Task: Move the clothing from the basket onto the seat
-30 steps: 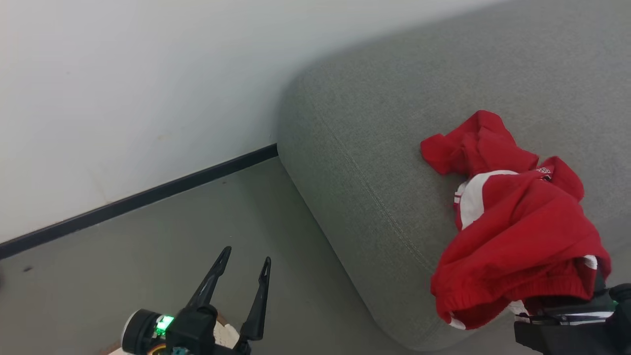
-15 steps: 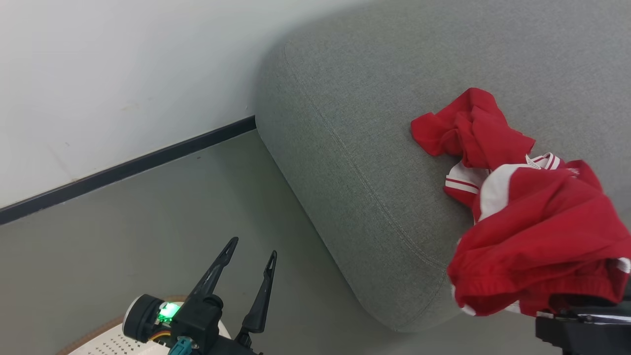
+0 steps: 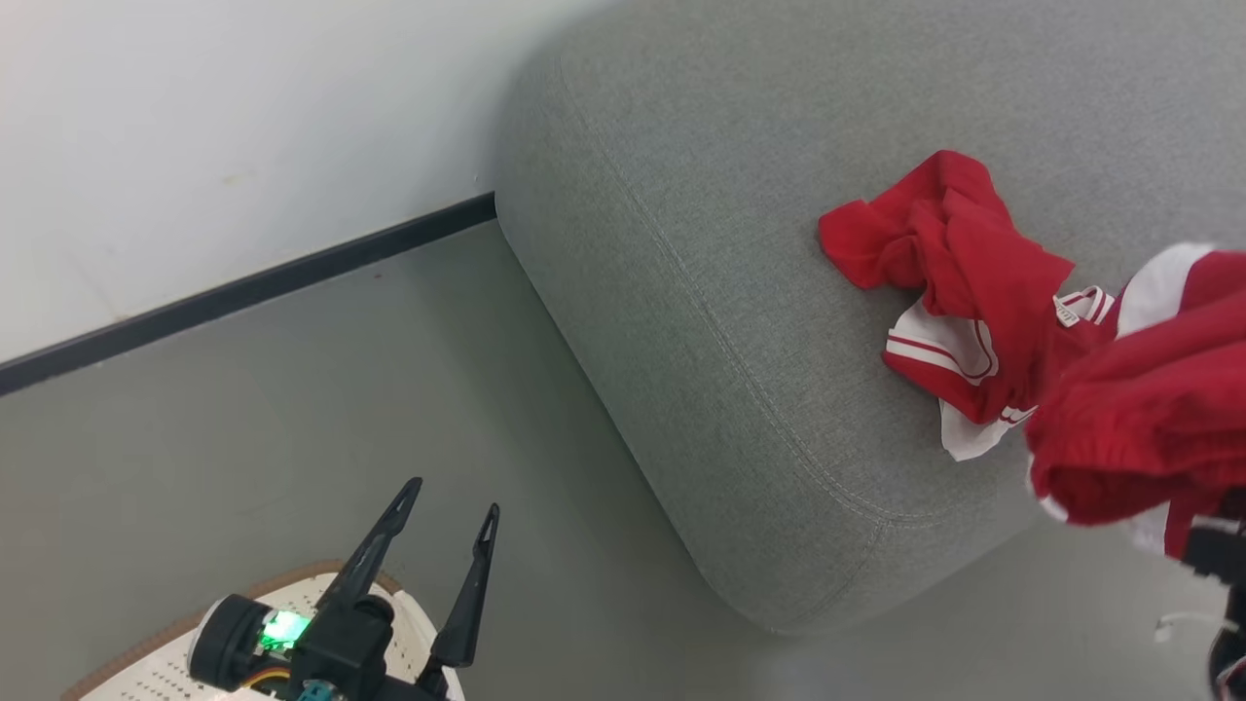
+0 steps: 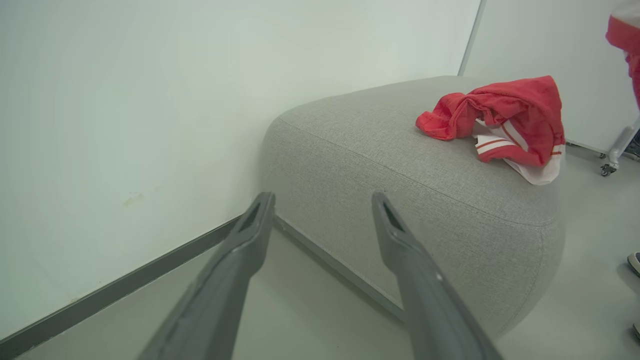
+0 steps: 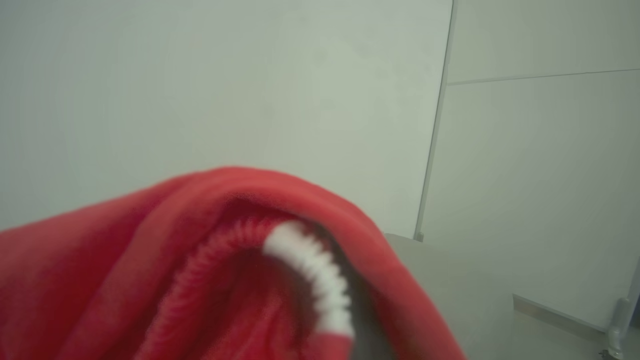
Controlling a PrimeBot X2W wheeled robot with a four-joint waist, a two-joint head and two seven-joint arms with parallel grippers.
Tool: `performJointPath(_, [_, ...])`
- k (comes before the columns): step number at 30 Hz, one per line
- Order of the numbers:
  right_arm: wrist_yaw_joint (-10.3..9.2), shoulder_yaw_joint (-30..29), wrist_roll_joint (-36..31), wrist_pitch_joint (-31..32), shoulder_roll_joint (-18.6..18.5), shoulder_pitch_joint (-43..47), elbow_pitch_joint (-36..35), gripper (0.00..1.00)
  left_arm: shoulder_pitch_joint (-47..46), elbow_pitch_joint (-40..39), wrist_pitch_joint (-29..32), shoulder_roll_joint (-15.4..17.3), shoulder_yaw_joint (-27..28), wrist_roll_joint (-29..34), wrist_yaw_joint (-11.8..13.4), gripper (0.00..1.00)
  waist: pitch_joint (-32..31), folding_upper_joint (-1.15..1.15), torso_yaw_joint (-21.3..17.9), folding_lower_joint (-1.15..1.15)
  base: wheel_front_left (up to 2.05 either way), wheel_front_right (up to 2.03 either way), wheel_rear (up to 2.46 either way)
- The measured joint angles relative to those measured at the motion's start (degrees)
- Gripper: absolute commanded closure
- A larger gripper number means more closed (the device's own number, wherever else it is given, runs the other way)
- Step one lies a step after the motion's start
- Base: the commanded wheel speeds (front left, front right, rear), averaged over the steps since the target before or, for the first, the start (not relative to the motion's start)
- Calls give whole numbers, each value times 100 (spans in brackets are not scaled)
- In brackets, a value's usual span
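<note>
Grey floor (image 3: 292,409) and white wall (image 3: 195,127) surround the seat (image 3: 740,292), where one red garment (image 3: 959,263) lies near its front edge. Beyond that edge the right gripper (image 3: 1217,550), clamped on a second garment (image 3: 1149,419), holds it aloft, now clear of the first it overlapped before. The left gripper (image 3: 453,495) hovers, fingers spread wide, above the basket (image 3: 146,672).
</note>
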Motion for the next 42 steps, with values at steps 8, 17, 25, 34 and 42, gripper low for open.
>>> performJointPath(8, [211, -364, 588, 0, -147, -1172, 442, 100, 179, -116, 0, 360, 311, 33, 2, 0, 354, 0, -4, 0, 0, 0, 0])
performJointPath(17, [389, -831, 1058, -1, -571, -2382, 1807, 100, 162, -257, 0, 480, 377, 62, -12, 0, 757, 0, 87, 0, 0, 0, 0])
performJointPath(25, [508, -895, 1170, -1, -907, -3346, 3051, 100, 147, -312, 0, 613, 402, 127, -102, 0, 1032, 0, 321, 0, 0, 0, 0])
performJointPath(34, [505, -826, 1098, 0, -1184, -4083, 4425, 100, 10, -303, 0, 615, 398, 188, -110, 0, 1231, 0, 644, 1, 0, 0, 0])
performJointPath(42, [508, -675, 1013, 110, -1269, -4142, 5675, 100, -3, -275, 0, 587, 446, 186, -151, 0, 1308, 0, 909, 0, 0, 0, 0])
